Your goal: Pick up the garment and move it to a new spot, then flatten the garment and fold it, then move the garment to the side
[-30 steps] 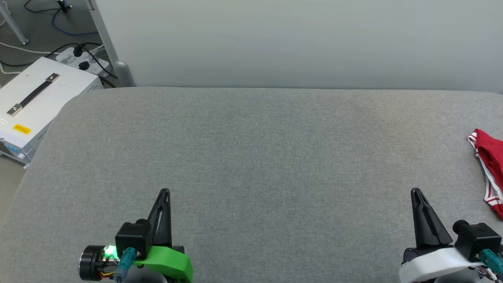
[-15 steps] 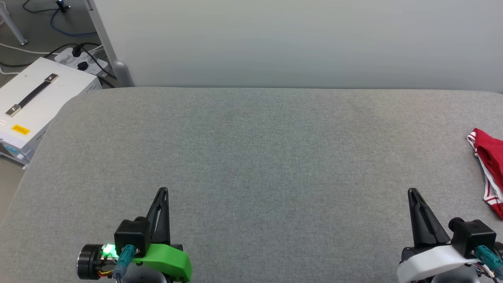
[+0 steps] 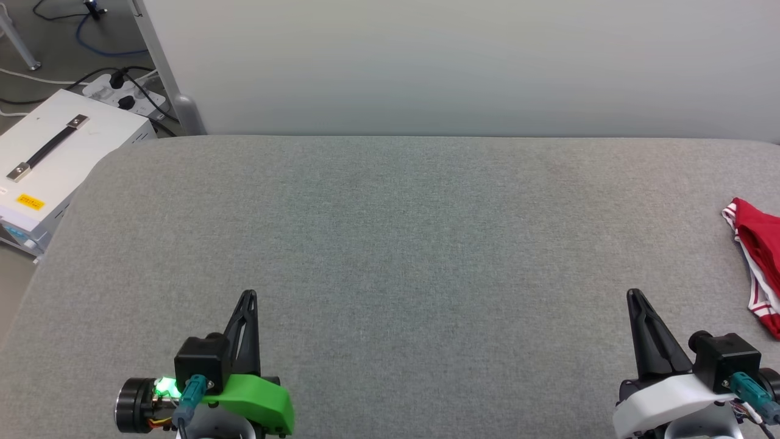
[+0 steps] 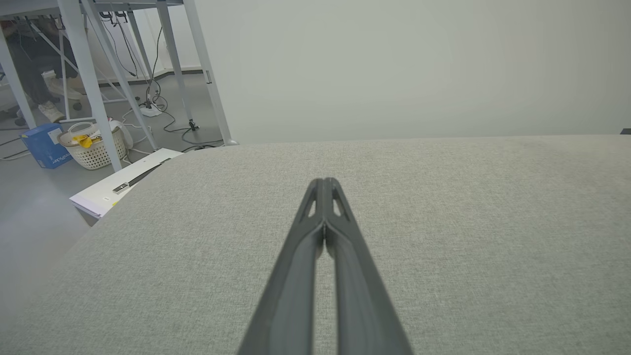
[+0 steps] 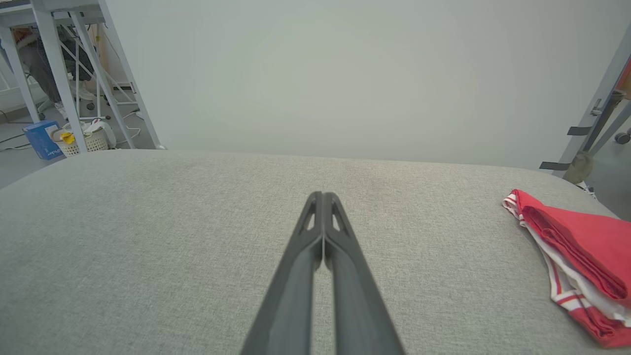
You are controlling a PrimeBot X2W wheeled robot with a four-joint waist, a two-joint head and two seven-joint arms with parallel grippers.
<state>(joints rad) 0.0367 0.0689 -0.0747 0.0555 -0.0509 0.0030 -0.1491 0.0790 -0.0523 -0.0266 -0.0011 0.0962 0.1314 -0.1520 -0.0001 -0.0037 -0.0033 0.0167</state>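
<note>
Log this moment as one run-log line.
left end effector: shut, empty | right end effector: shut, empty | red-and-white garment: lying folded at right on grey fabric surface, untouched

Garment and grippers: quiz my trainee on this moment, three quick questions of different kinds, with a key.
1. True or false: the garment lies toward the robot's right end of the grey surface.
2. Multiple choice: the left gripper is A) open, B) shut and empty, C) shut on the garment.
3. Fill in: the gripper nearer the garment is the ____ one.
Key: 1 true; 2 B; 3 right: the right gripper, also shut and apart from the cloth.
</note>
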